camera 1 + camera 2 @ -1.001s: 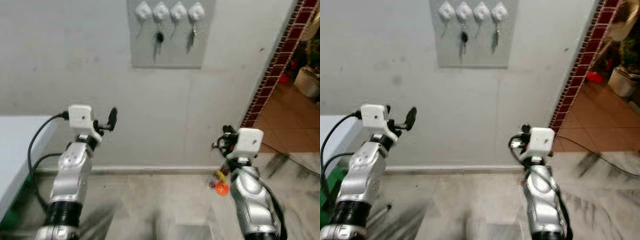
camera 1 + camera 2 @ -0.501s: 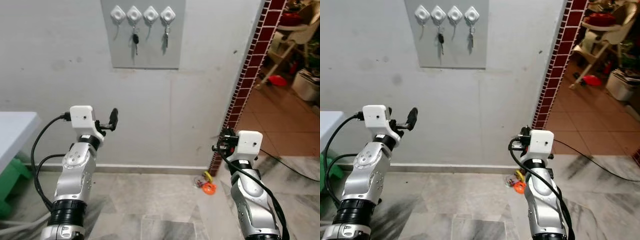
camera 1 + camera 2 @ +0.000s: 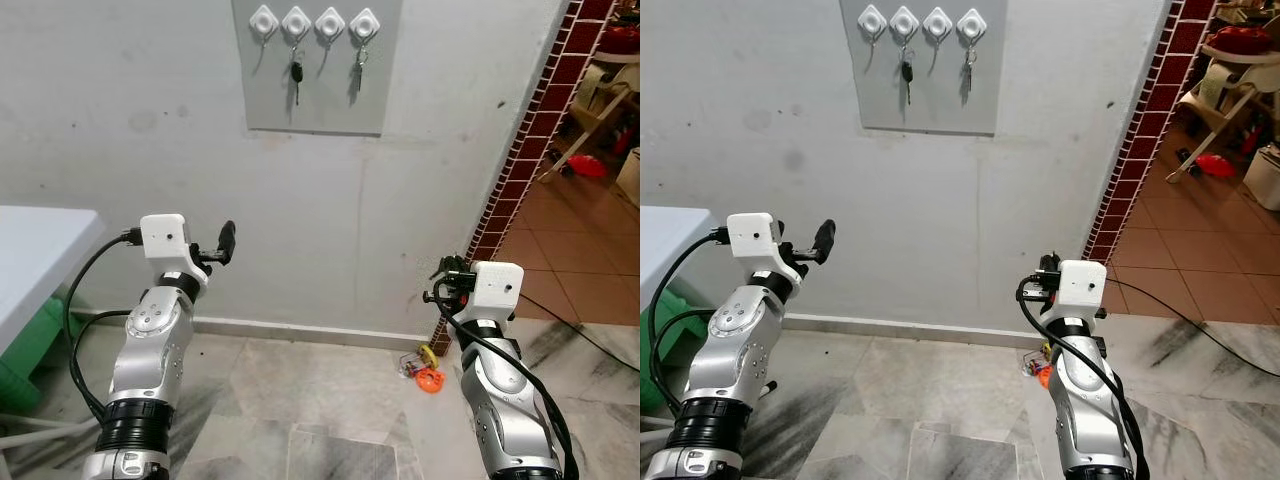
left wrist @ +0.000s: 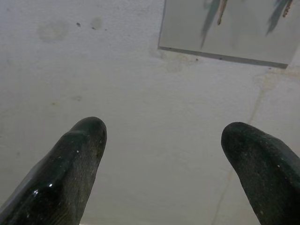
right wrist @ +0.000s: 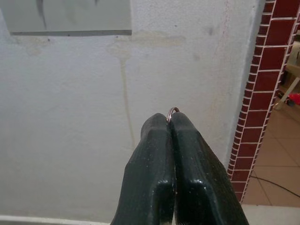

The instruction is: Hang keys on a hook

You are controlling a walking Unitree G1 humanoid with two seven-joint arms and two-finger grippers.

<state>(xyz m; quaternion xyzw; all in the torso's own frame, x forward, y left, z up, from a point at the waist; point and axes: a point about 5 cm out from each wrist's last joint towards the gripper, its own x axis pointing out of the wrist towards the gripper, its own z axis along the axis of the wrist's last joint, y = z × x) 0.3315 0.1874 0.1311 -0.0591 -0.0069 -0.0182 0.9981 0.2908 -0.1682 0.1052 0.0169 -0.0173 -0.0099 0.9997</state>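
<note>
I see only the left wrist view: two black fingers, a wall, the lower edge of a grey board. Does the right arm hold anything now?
Observer: Yes. The right gripper has its jaws shut on a thin metal ring; what hangs from it is hidden.
Operator: Which hooks on the board are free?
Observer: The board has four hooks. The first hook and the third hook from the left are free; keys hang on the second and on the fourth.
Operator: Anything on the floor?
Observer: A small orange and yellow thing lies at the foot of the brick pillar.
</note>
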